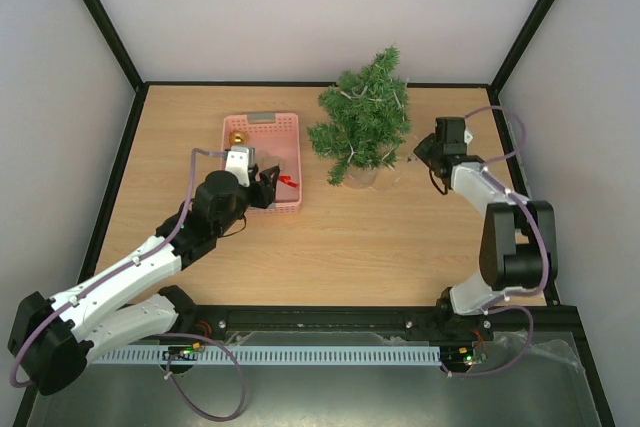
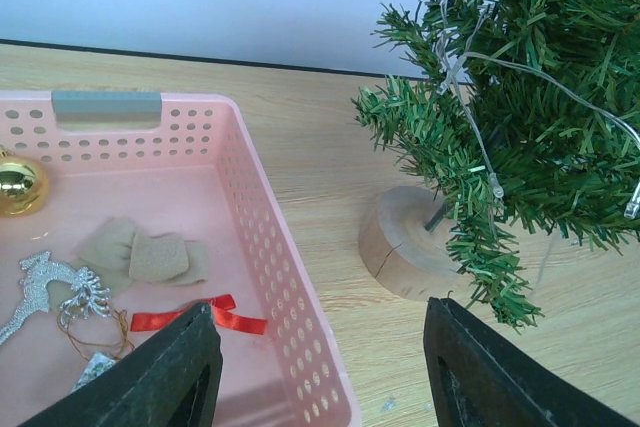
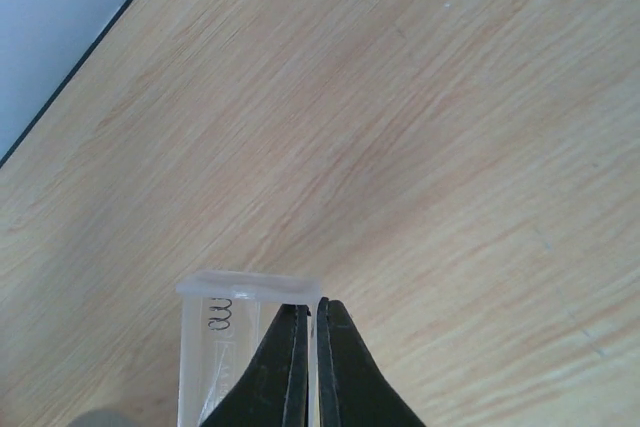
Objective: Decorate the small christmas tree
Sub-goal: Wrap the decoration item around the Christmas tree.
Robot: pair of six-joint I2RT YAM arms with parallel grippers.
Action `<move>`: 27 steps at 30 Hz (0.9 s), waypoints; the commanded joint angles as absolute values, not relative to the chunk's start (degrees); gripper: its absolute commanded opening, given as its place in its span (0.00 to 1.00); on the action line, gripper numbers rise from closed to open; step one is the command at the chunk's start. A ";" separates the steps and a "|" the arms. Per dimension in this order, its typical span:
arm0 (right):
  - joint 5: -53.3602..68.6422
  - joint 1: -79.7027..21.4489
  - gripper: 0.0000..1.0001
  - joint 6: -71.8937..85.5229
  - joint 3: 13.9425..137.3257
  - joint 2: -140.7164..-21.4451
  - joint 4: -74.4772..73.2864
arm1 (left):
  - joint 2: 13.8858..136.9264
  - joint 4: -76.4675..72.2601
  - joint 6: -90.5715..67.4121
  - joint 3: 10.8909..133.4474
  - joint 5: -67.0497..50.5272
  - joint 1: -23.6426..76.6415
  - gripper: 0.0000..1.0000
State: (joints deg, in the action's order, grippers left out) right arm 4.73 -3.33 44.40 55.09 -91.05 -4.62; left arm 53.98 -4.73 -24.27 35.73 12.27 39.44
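The small christmas tree stands at the back middle of the table on a round wooden base, with a thin string of lights draped over its branches. Left of it sits a pink basket of ornaments. My left gripper is open and straddles the basket's right wall, one finger inside over a red ribbon, the other outside near the tree base. Right of the tree, my right gripper is shut on the wall of a clear plastic battery box just above the table.
In the basket lie a gold ball, a silver glitter reindeer and burlap pieces. A grey handle caps the basket's far rim. White walls with black edges enclose the table.
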 commanded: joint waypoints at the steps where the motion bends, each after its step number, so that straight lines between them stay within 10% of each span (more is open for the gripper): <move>1: 2.58 -3.25 0.02 41.48 50.60 -83.13 -6.94 | 54.19 -3.97 -22.94 37.02 12.50 39.02 0.57; 15: 4.76 -3.25 0.02 38.00 44.04 -61.98 -7.27 | 57.38 -3.29 -21.97 39.28 11.17 39.02 0.58; 27: 10.50 -2.76 0.02 37.75 56.85 -69.96 -0.39 | 56.98 -1.53 -21.75 40.51 11.29 39.02 0.58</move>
State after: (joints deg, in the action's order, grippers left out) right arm 8.16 -3.31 38.02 50.61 -66.87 -4.49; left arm 57.21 -2.46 -22.41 38.06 11.35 39.44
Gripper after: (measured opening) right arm 0.019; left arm 0.576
